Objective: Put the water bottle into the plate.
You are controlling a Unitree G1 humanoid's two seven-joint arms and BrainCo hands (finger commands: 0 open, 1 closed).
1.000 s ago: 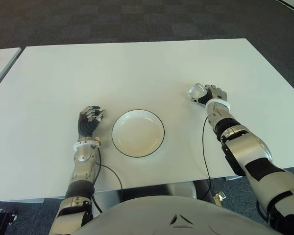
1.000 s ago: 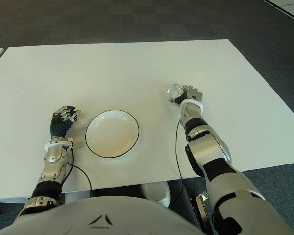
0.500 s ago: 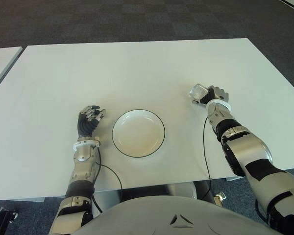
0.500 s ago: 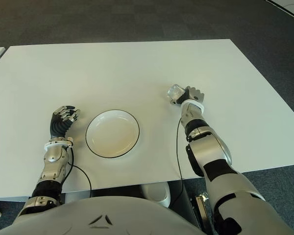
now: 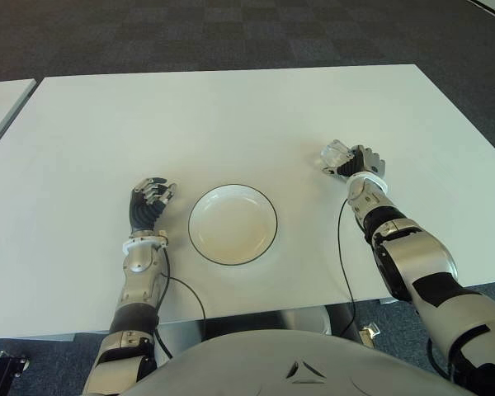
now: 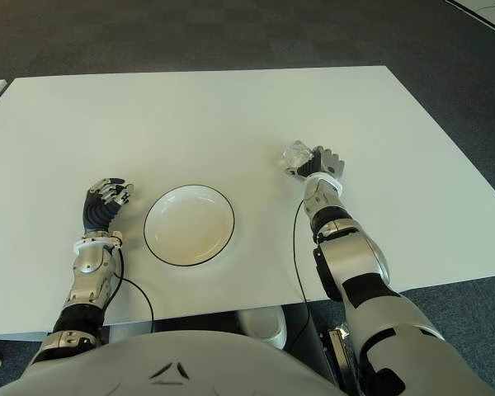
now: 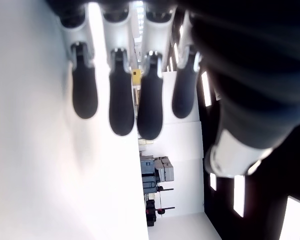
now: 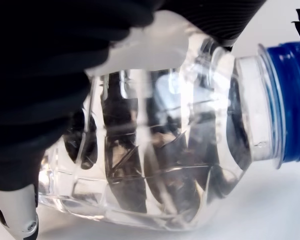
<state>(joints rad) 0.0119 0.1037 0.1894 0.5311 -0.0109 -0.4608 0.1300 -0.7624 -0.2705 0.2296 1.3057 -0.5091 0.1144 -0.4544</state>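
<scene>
A clear plastic water bottle [image 5: 336,154] with a blue cap [image 8: 289,102] is held in my right hand [image 5: 355,162], right of the plate and over the white table. The right wrist view shows dark fingers [image 8: 50,60] wrapped around the bottle's ribbed body [image 8: 160,155]. A white plate [image 5: 232,223] with a dark rim sits empty near the table's front edge, in the middle. My left hand [image 5: 148,201] shows just left of the plate, its fingers [image 7: 122,95] curled with nothing in them.
The white table [image 5: 231,115] stretches far back behind the plate. A second white table's corner [image 5: 0,103] shows at the far left. Dark carpet [image 5: 231,33] lies beyond. A thin black cable [image 5: 343,247] runs along my right forearm.
My right hand with the bottle has shifted slightly right and toward me. The left hand and the plate have stayed put.
</scene>
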